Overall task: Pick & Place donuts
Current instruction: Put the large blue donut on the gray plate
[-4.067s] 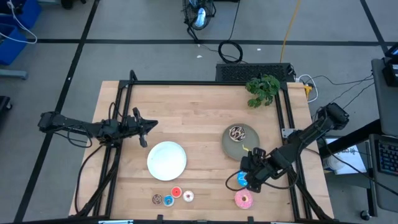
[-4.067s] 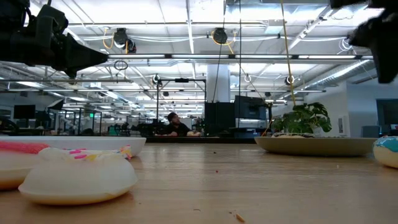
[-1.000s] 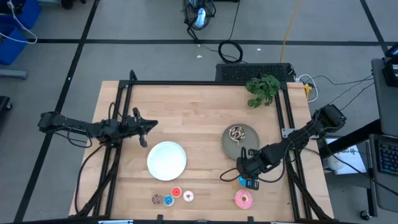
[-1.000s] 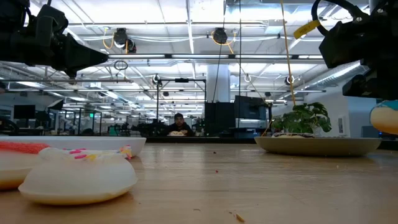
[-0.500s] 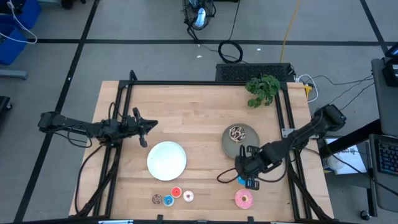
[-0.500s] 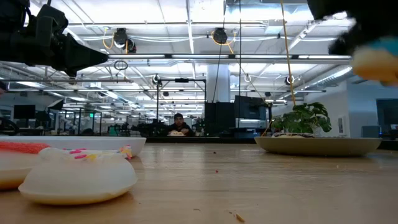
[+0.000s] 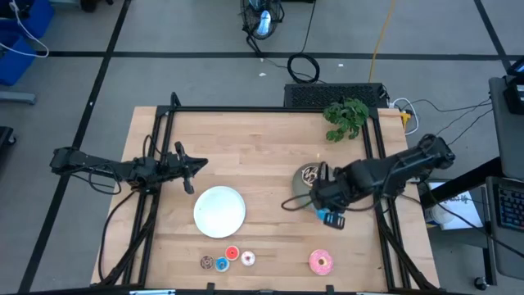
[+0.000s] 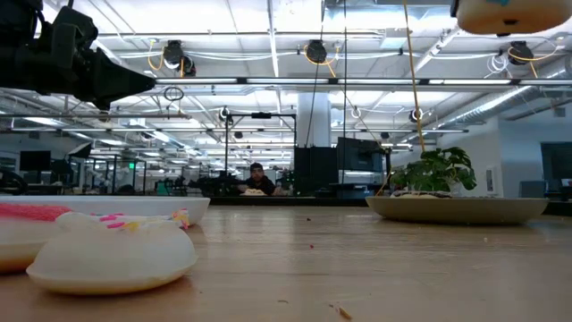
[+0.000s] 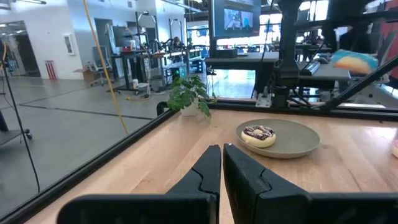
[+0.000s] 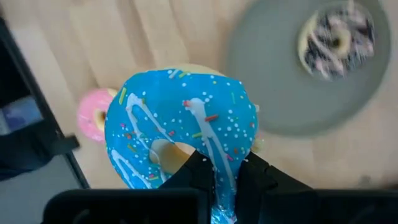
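My right gripper is shut on the blue donut and hangs high over the near rim of the grey plate. The low view shows the donut's tan underside at the top of the picture. A chocolate-sprinkled donut lies flat on that plate. The pink frosted donut lies on the table near the front edge. Four mini donuts lie in a group at the front left of it. My left gripper waits shut above the table's left half. My right gripper pinches the blue donut's ring between its two fingers, at the stretch between the hole and the outer rim. One finger stands at the hole's edge and the other at the outer rim. The donut is lifted clear, high above table and plate.
A white plate lies left of the grey one. A small green plant stands at the far right corner. A black frame rail runs along each side of the wooden table. A person sits in the room far behind the table.
My right gripper has risen and gone toward the table's far edge, from beside the pink donut to over the grey plate's near rim. The blue donut has gone with it, lifted well clear of the table.
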`<state>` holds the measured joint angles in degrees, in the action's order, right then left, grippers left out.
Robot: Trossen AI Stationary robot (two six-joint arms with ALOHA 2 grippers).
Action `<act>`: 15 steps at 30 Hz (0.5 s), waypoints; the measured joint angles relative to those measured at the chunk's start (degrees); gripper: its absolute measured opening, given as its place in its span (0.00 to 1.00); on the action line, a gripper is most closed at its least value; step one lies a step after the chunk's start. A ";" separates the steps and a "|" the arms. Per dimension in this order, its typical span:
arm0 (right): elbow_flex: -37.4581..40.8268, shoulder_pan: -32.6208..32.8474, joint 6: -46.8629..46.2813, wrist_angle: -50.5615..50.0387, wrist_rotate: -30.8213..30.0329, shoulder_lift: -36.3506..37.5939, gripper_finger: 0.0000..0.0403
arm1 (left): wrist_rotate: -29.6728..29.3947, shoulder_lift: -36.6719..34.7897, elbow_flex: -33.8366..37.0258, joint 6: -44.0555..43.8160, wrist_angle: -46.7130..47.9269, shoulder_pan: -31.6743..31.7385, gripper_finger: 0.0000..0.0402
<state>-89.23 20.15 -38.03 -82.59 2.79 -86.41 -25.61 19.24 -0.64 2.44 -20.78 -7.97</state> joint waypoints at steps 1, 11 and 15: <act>0.07 -0.94 0.55 -1.06 0.52 0.00 0.06 | 0.00 0.00 0.00 0.00 0.00 0.00 0.06; 0.72 -7.45 8.62 -1.66 1.92 -0.04 0.06 | 0.01 -0.01 0.00 0.04 0.55 0.02 0.06; 0.72 -8.15 9.88 -1.18 1.89 -0.04 0.07 | 0.00 0.00 0.00 0.07 0.93 0.01 0.06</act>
<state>-88.51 12.00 -28.16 -83.76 4.68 -86.46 -25.61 19.25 -0.64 2.50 -19.84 -7.95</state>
